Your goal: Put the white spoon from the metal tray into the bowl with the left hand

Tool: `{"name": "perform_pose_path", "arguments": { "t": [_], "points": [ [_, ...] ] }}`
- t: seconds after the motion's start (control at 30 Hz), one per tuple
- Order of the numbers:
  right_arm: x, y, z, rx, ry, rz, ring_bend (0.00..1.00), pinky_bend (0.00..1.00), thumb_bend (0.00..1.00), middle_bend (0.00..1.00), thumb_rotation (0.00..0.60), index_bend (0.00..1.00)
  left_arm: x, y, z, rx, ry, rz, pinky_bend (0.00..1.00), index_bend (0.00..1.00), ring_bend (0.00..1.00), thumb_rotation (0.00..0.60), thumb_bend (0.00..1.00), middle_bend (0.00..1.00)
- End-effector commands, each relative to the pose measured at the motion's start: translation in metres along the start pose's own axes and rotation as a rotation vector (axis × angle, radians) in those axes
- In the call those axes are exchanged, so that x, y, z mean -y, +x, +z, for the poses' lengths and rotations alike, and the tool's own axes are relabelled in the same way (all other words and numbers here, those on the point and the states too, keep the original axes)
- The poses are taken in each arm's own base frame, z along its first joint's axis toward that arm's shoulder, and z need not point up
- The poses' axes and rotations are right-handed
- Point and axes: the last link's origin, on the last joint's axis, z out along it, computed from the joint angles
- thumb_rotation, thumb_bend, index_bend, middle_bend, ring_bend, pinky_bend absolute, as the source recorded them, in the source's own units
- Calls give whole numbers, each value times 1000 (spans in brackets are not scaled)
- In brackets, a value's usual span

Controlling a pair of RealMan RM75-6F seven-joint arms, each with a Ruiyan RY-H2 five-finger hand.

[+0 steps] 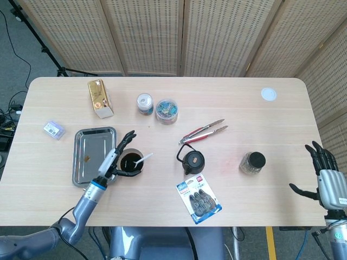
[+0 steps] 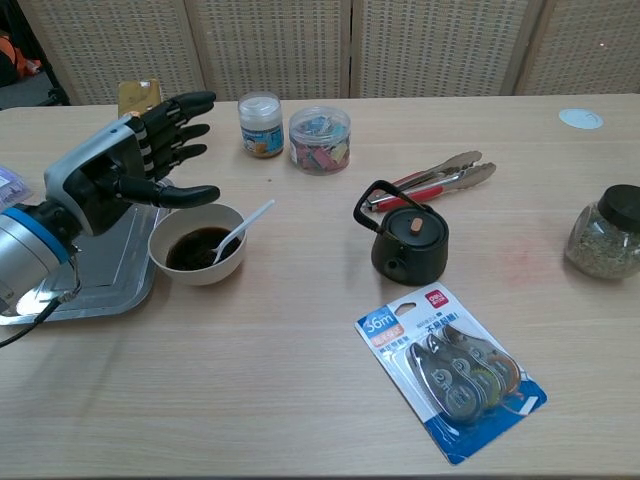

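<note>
The white spoon (image 1: 142, 159) (image 2: 240, 227) lies in the bowl (image 1: 130, 164) (image 2: 197, 270), its head in the dark liquid and its handle leaning over the right rim. My left hand (image 1: 115, 157) (image 2: 122, 165) hovers above and to the left of the bowl, fingers spread, holding nothing. The metal tray (image 1: 93, 156) (image 2: 105, 272) sits just left of the bowl, partly hidden by my left forearm in the chest view. My right hand (image 1: 324, 176) is at the table's right edge, fingers apart and holding nothing.
A black teapot (image 1: 192, 160) (image 2: 408, 239) stands right of the bowl, with red-handled tongs (image 1: 203, 130) (image 2: 436, 178) behind it. A blue blister pack (image 1: 199, 199) (image 2: 452, 369) lies near the front edge. Two jars (image 2: 289, 130), a gold box (image 1: 100, 98), a dark-lidded jar (image 1: 252, 162) and a small packet (image 1: 53, 128) stand around.
</note>
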Motion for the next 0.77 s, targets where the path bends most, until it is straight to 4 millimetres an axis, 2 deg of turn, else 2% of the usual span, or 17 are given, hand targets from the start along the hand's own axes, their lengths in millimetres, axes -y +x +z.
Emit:
{"name": "perform_pose_path", "arguments": {
  "t": [0.03,0.1,0.3,0.4,0.47,0.57,0.77],
  "points": [
    [1,0,0,0,2,-1,0,0,28,0,600,5,-16,20,-14,-33,-50,143,0,112,0,600,0,0],
    [2,-1,-1,1,9,-4,0,0,28,0,600,5,-27,43,-28,-76,-67,302,0,108,0,600,0,0],
    [5,-3,-4,7,22,-16,0,0,28,0,600,5,-52,96,-69,-205,-20,622,0,92,0,600,0,0],
    [7,-5,-5,8,29,-25,0,0,28,0,600,5,-57,127,-105,-261,100,812,0,93,0,600,0,0],
    [8,-6,-6,10,32,-30,0,0,28,0,600,5,-58,138,-127,-262,205,885,0,93,0,600,0,0],
    [9,-6,-6,4,37,-38,0,0,26,0,600,5,-59,144,-155,-235,333,954,0,90,0,600,0,0],
    [11,-5,-8,-10,43,-44,0,0,28,0,600,5,-70,148,-186,-292,360,1012,0,88,0,600,0,0]
  ]
}}
